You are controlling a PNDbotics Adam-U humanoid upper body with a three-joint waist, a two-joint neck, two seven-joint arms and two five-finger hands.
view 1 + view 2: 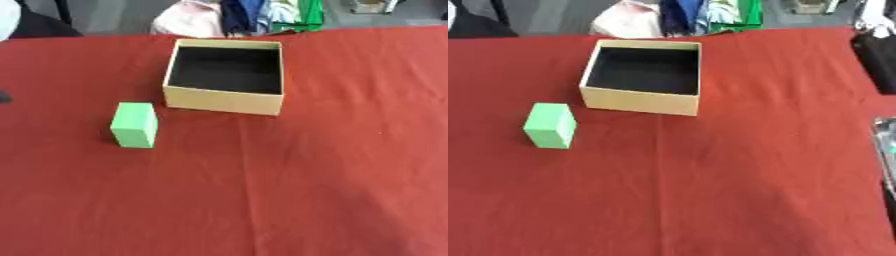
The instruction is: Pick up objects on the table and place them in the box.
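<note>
Black right arm at the upper right edge, a grey-silver part lower along the same edge

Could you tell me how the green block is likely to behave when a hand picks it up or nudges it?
The green block has flat faces and crisp edges, so it probably stays stiff and will not roll. It stands about as tall as wide, but a high push might tip it. On the red cloth it would likely drag, not glide.

Body barely in frame. Right arm: black, boxy bulk at right edge, cropped. Silver-grey strip lower down same edge, dark outline, blurred, part unidentifiable. No cables, screws or markings readable.
</note>
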